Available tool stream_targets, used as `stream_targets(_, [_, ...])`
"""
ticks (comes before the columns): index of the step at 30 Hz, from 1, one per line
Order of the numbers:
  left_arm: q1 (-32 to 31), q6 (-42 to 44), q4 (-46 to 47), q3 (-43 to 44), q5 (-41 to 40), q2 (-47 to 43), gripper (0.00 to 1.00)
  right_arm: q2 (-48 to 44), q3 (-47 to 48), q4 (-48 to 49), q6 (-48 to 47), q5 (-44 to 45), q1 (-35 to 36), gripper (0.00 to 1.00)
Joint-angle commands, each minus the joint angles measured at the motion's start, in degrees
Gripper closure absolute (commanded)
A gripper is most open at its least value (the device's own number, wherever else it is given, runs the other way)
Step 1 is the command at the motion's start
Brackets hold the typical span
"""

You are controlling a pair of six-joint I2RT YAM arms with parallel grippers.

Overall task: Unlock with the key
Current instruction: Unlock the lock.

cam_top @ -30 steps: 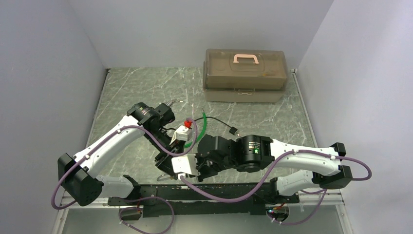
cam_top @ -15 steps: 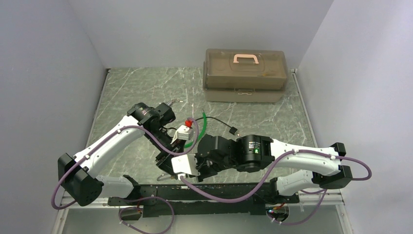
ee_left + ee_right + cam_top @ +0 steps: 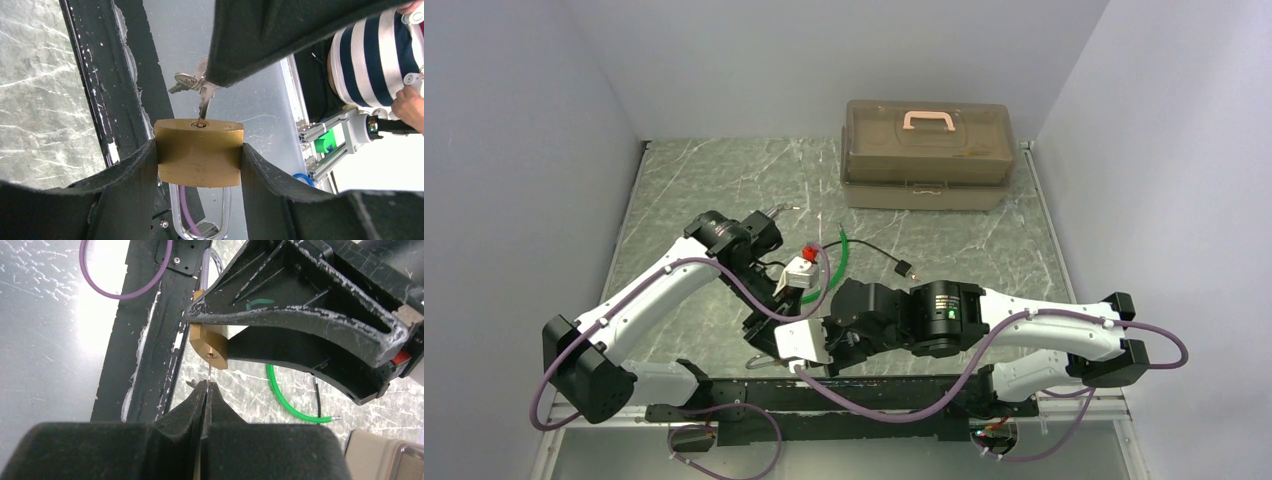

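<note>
Left tool [image 3: 197,146] first: its two black fingers stand at a middling width and clamp the brass padlock [image 3: 199,152] by its narrow edges, one finger pressed against each. The padlock's keyhole face points to the top of the left wrist view, and its silver shackle [image 3: 200,215] points down to the bottom, between the fingers.

Across to the right tool [image 3: 206,390]: jaws squeezed tight together, no gap at all, pinching the head of the key [image 3: 204,107]. From the right wrist the key shows only as a thin sliver of metal running from the fingertips straight to the keyhole. From the left wrist you get the blade reaching down, its tip at the slot in the middle of the brass face. It looks entered, but how deep I cannot tell. The rest of the bunch of keys [image 3: 184,82] fans out to one side, just beside the right tool's tip, dangling free.

From above, the two tools meet nose to nose over the near edge of the worktop [image 3: 714,180], right above the black frame [image 3: 874,385] where the arms are bolted; padlock and key are hidden under the arms there, all but the shackle. Well behind them, a tan toolbox [image 3: 927,155] with a pink handle sits against the back wall, lid down. A green cable [image 3: 285,400] curls on the marbled surface between.
</note>
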Motion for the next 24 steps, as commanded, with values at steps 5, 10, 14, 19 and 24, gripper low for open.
stream_targets(5, [0.0, 6.3, -4.0, 1.2, 10.3, -3.7, 1.0, -5.2, -4.9, 7.9, -2.3, 2.5, 0.4, 1.0])
stream_targets(10, [-0.8, 6.4, -4.1, 1.9, 10.6, -3.8, 1.0, -7.6, -8.6, 12.4, -3.5, 2.9, 0.4, 1.0])
stream_targets(14, [-1.6, 5.1, -4.0, 2.5, 9.6, -2.9, 1.0, -7.1, -7.4, 12.8, -3.8, 4.1, 0.4, 1.0])
stream_targets(19, [-1.7, 4.9, -3.9, 1.9, 9.4, -2.9, 1.0, -6.7, -6.1, 12.1, -5.9, 3.7, 0.5, 1.0])
stream_targets(24, [-1.8, 5.4, -3.9, 2.0, 9.6, -3.3, 1.0, -7.7, -8.2, 13.3, -8.5, 3.4, 0.5, 1.0])
